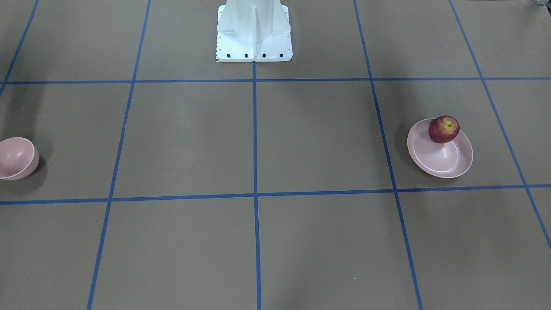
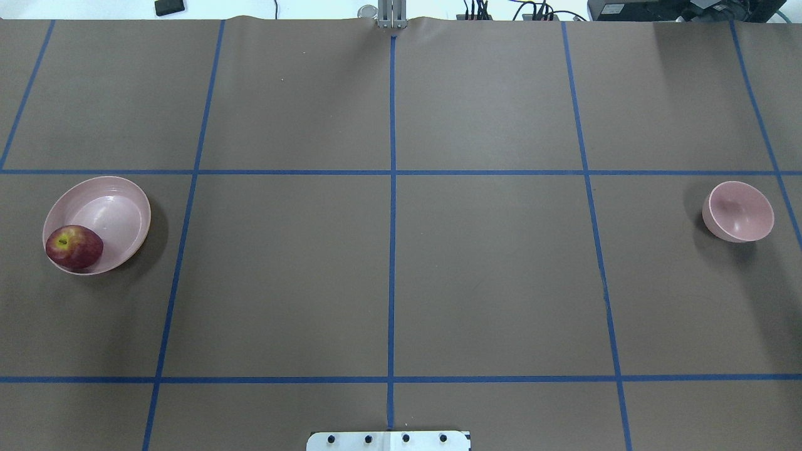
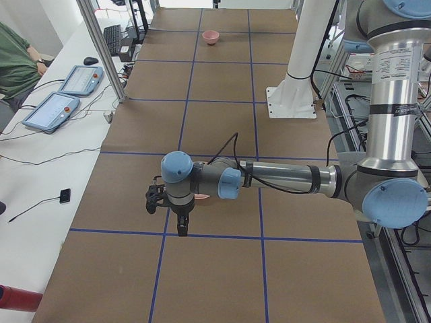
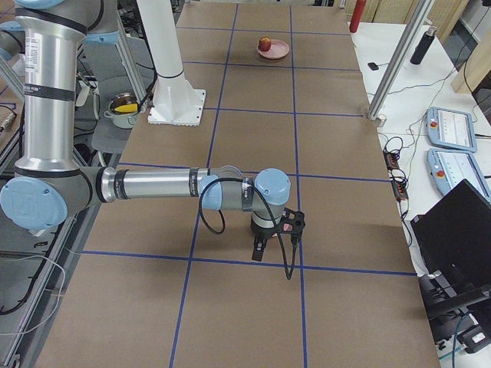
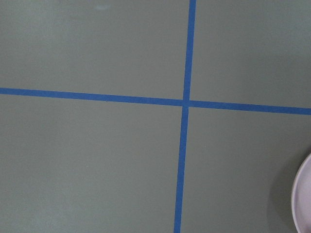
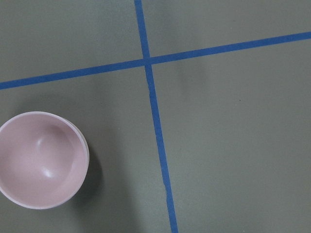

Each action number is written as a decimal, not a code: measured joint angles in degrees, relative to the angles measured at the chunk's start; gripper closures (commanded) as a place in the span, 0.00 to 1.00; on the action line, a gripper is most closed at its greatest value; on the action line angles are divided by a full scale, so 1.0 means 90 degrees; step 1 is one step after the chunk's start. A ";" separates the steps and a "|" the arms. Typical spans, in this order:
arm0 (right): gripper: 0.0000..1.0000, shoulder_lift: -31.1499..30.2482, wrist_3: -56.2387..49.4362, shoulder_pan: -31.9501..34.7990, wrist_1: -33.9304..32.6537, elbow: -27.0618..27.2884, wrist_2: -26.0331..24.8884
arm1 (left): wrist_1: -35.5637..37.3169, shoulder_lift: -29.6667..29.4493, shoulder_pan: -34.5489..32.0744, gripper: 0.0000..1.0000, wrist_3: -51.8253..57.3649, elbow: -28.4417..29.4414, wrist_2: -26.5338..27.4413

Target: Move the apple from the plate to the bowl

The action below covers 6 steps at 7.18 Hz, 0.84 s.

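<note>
The apple (image 2: 74,247) is seated on the plate (image 2: 116,213), not at the middle but against the rim on the robot's side, stem dimple up. It is placed low and to one side of the left claw (image 3: 182,229): in the left wrist view only a sliver of the plate is caught at the right border, and the apple is not seen at all. The left claw is spread wide; nothing is seen to be held in it.

The step in hand is judged to be the reach for the apple. It would be done well if the left claw were first brought directly over the apple, spread wider than the fruit, and lowered with one finger inside the plate and the other clear of the raised rim, so that the plate is not tipped or dragged on the table (image 2: 489,269).

The bowl (image 6: 41,160) is found beneath the right claw (image 4: 259,251), which is likewise spread wide, and well apart from the left claw. As the bowl is barely wider than the apple, a low, centred release is called for.
</note>
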 measured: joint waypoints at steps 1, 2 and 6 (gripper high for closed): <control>0.00 -0.0022 -0.0023 0.0017 0.0006 0.0017 -0.0004 | 0.0000 -0.0002 0.0001 0.01 0.0000 -0.0001 0.0000; 0.00 -0.0045 -0.0065 0.0040 0.0009 0.0032 -0.0008 | 0.0000 -0.0001 0.0001 0.01 0.0000 0.0000 0.0000; 0.00 -0.0062 -0.0097 0.0068 0.0016 0.0055 -0.0018 | -0.0006 0.0006 -0.0004 0.01 -0.0002 -0.0002 0.0000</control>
